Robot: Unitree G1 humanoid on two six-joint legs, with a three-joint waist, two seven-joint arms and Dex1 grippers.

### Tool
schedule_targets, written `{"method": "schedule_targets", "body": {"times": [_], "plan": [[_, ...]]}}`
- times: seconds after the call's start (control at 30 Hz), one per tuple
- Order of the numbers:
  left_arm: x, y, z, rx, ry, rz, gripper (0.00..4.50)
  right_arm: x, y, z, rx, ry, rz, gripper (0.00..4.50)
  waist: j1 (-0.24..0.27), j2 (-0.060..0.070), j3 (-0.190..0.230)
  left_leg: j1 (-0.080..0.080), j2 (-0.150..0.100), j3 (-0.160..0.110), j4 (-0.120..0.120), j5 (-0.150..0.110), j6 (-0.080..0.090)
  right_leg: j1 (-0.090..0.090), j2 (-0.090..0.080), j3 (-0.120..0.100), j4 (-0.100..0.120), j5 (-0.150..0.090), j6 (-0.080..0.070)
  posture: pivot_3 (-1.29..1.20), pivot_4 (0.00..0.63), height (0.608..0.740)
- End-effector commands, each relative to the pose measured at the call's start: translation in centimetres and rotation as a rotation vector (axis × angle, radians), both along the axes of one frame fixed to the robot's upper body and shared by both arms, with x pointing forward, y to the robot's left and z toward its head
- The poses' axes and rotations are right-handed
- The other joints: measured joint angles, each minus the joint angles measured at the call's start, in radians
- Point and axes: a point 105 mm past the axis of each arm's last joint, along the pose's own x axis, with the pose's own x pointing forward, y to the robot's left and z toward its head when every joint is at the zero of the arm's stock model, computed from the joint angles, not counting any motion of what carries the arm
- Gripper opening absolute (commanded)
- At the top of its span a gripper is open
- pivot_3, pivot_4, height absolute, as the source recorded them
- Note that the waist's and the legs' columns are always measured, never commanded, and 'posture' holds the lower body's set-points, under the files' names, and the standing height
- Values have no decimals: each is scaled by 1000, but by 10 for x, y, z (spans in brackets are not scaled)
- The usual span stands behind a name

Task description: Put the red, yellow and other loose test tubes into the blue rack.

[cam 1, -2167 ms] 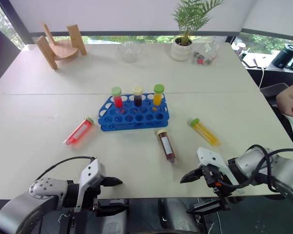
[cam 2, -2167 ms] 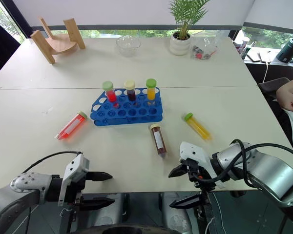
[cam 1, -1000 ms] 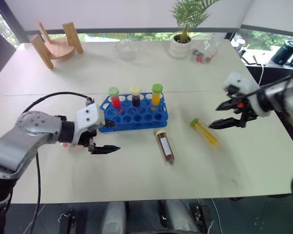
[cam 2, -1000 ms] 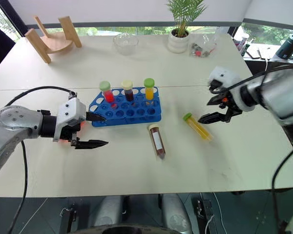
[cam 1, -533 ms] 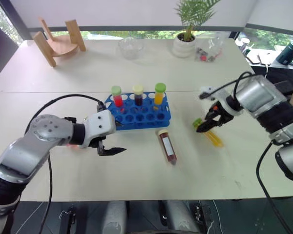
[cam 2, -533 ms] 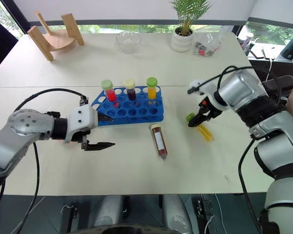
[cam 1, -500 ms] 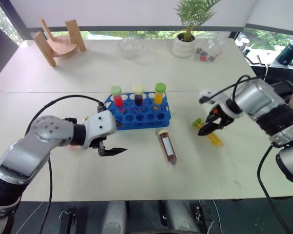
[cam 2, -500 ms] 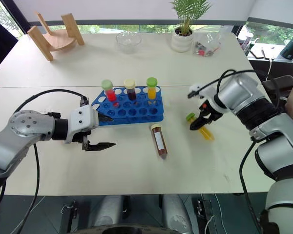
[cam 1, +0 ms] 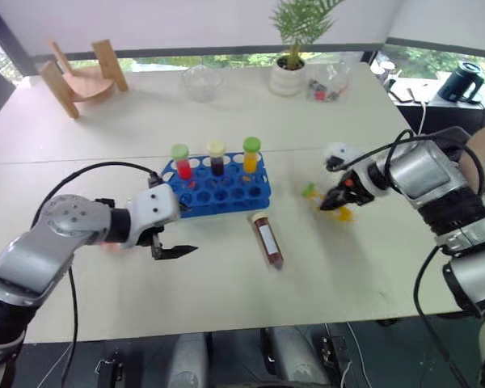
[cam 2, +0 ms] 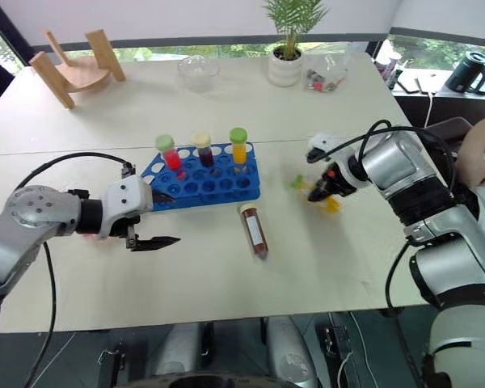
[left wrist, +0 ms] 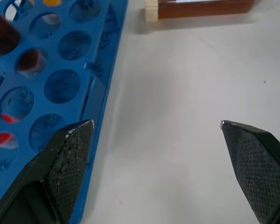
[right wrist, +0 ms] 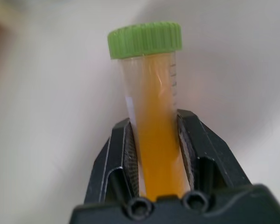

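White table (cam 1: 226, 315) beside windows (cam 1: 226, 58)

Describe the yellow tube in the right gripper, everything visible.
The yellow tube is a clear plastic test tube filled with orange-yellow liquid, closed by a ribbed green screw cap, with faint graduation marks down its side. The right gripper is shut on its body, one black finger on each side, the capped end sticking out past the fingertips. In the head views it sits at the gripper over the white table, right of the blue rack.
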Motion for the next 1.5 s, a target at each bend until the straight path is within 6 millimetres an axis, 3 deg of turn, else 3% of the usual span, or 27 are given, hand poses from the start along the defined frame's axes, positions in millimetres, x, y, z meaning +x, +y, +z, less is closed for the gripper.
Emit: {"method": "schedule_targets", "body": {"times": [0.03, 0.17, 0.33, 0.43, 0.67, 0.97, 1.17, 1.43, 1.5], "plan": [[6, 23, 15, -19, -10, 52, 4500, -23, 37, 72, 363, -355, 139, 804, 0, 0, 0, 0, 0, -2, -1, 0, 0, 0, 1, -1, 1, -1, -1, 0, 150, 740], [8, 36, 16, -17, 31, 74, 4500, -41, 58, 74, 598, -441, 80, 804, 14, -1, -1, 0, 0, -6, -2, 0, 0, 1, 1, -4, 3, -4, -3, 0, 150, 740], [11, 41, 25, -43, 45, 92, 4500, -44, 70, 37, 749, -484, -106, 804, 20, -2, -1, 0, -1, -4, 0, 2, -3, 1, -1, -4, 3, -3, -2, 0, 150, 740], [14, 33, 35, -84, 41, 79, 4500, -27, 67, 15, 763, -555, -271, 804, 16, -2, -1, 0, -1, -4, 0, 4, -6, 1, -1, -4, 4, -3, -2, 0, 150, 740], [15, 33, 34, -72, 43, 84, 4500, -21, 77, -9, 758, -506, -273, 804, 13, -1, -1, 3, -1, -4, -3, 5, -9, 2, 0, -3, 6, -3, -2, 0, 150, 740], [12, 33, 28, -63, 50, 105, 4500, -18, 84, -24, 702, -499, -232, 804, 14, -2, -1, 3, -1, -4, -3, 5, -9, 2, 0, -3, 6, -3, -2, 0, 150, 740], [13, 30, 24, -68, 49, 110, 4500, -11, 77, -24, 688, -549, -274, 804, 14, -2, -1, 4, -1, -4, -3, 5, -9, 2, 0, -3, 6, -3, -2, 0, 150, 740], [18, 29, 20, -79, 48, 113, 4500, -18, 81, -27, 705, -516, -253, 804, 15, -2, -1, 4, -1, -4, -3, 5, -9, 2, 0, -3, 6, -3, -2, 0, 150, 740], [19, 30, 20, -81, 48, 110, 4500, -22, 81, -25, 705, -516, -240, 1814, 15, -1, -1, 4, -1, -4, -3, 5, -9, 2, 0, -3, 6, -3, -2, 0, 150, 740]]}}
